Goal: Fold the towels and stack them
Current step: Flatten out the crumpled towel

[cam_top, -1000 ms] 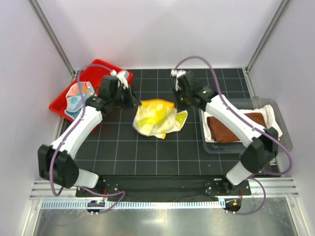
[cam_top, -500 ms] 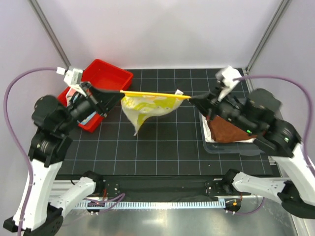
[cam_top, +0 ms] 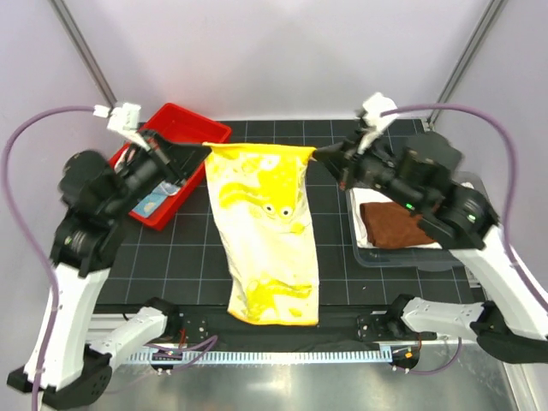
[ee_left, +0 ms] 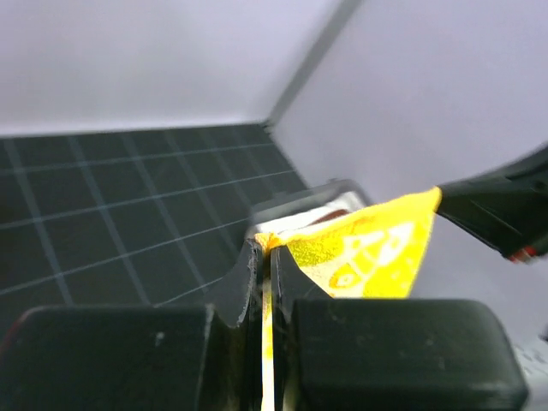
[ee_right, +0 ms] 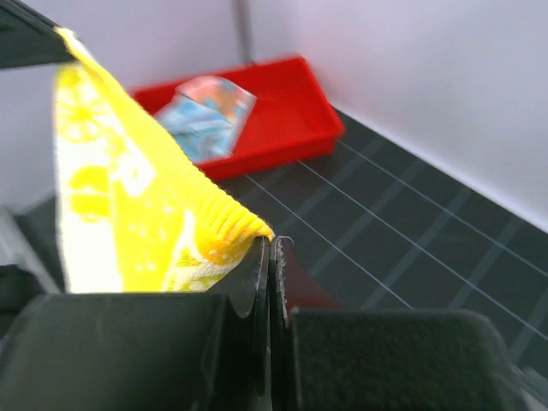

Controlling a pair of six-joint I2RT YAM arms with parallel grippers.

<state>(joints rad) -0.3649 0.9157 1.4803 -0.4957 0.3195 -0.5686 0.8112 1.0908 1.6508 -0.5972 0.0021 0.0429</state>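
Yellow towel (cam_top: 265, 231) hangs pinched at top corners by left pincer (cam_top: 206, 146) and right pincer (cam_top: 314, 154); keep it taut, lower evenly onto surface (cam_top: 184, 257) for folding.

Left arm (cam_top: 79, 244), right arm (cam_top: 467, 224) raised, forearms reaching inward; left hand (cam_top: 202, 146), right hand (cam_top: 318, 155) pinched closed, level, well apart.

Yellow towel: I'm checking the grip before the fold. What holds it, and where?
Both arms hold the yellow towel: the left gripper pinches one top corner, the right gripper the other.
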